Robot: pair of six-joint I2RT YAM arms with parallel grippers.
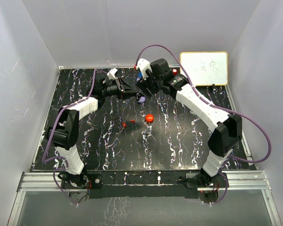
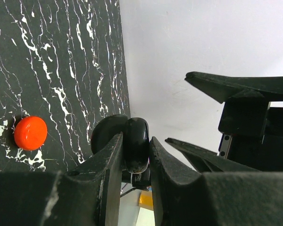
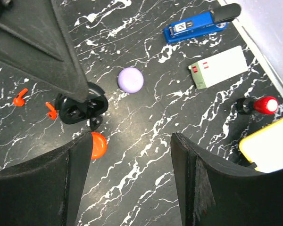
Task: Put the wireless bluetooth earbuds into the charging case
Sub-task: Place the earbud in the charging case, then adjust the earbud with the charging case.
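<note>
Left gripper (image 2: 136, 141): fingers clamped on the black case (image 3: 78, 109). Right gripper (image 3: 132, 141): fingers wide apart, holding nothing, above the table (image 3: 146, 165). Two red earbuds (image 3: 20, 97) lie on the table well below the case, near a red puck (image 3: 98, 144).
</note>
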